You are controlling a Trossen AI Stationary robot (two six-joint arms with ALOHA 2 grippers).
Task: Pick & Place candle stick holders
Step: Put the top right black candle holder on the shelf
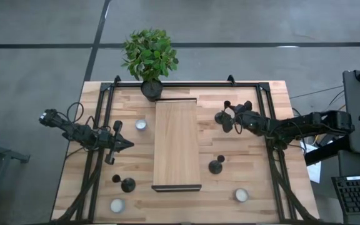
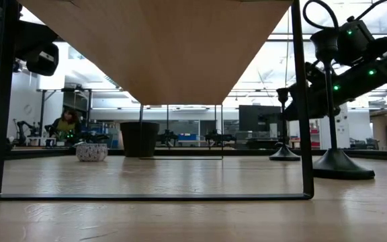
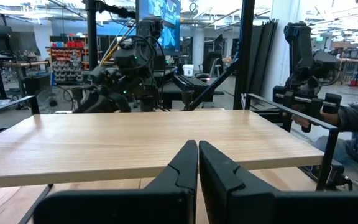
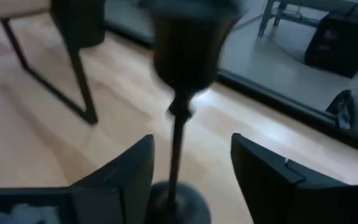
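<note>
Holder (image 4: pixel 178 124) base cropped, right gripper (image 4: pixel 188 177) parted

candle stick holders (image 1: pixel 216 166): 3 | tealight candles (image 1: pixel 141 125): 3 | plant pot (image 1: pixel 151 89): 1 | wooden riser (image 1: pixel 176 144): 1

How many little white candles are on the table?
3. One tealight sits left of the wooden riser, near the plant pot. One is at the front left corner, one at the front right. None seems hidden.

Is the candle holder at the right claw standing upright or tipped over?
Upright. In the right wrist view the candle holder has its stem vertical, cup above, base on the table, between the open fingers of the right claw.
</note>
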